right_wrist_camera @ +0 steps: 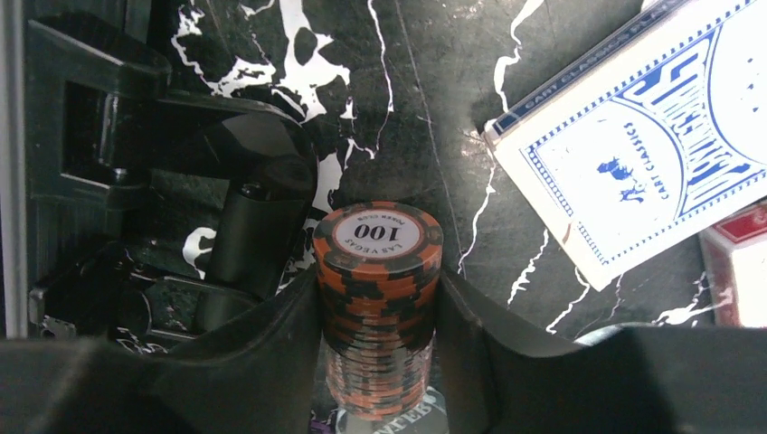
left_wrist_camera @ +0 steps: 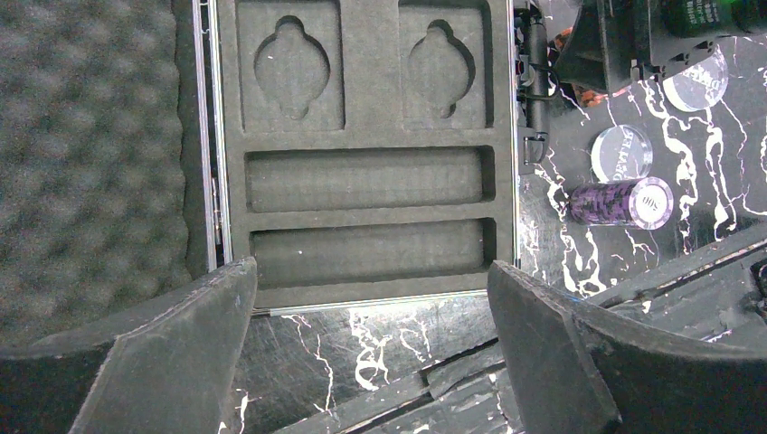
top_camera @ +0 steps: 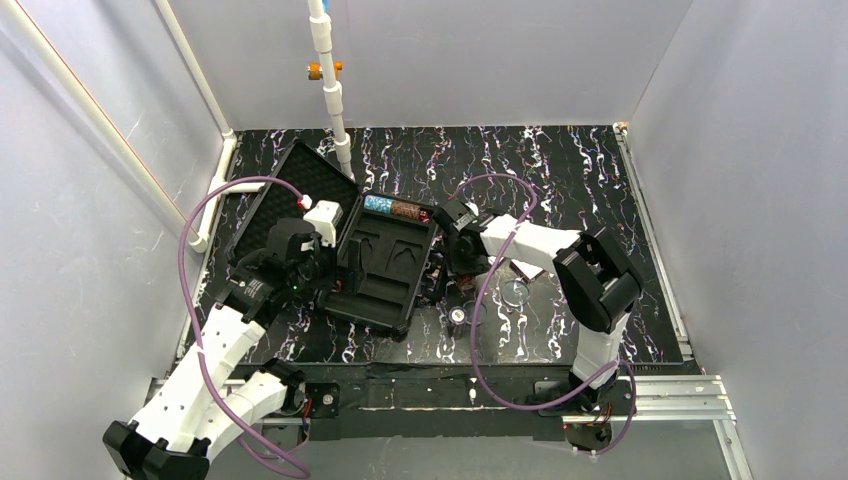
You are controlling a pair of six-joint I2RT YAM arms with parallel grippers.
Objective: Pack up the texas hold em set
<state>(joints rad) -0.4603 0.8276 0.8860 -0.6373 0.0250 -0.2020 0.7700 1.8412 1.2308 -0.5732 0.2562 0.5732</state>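
The black plastic case (top_camera: 392, 272) lies open at centre-left, with its egg-crate foam lid (left_wrist_camera: 90, 136) on the left and its moulded tray (left_wrist_camera: 371, 122) showing two long crosswise slots (left_wrist_camera: 366, 179) beneath the left gripper (left_wrist_camera: 371, 269), whose jaws are spread wide; one purple chip stack (left_wrist_camera: 615, 201) stands upright at right, and the right gripper (right_wrist_camera: 378, 303) pinches one brown chip stack (right_wrist_camera: 378, 258), its axis running up-frame.

blue deck (right_wrist_camera: 651, 136): cut by frame edge | red deck (right_wrist_camera: 737, 280): mostly cut off | orange chip stack (right_wrist_camera: 378, 298): base hidden
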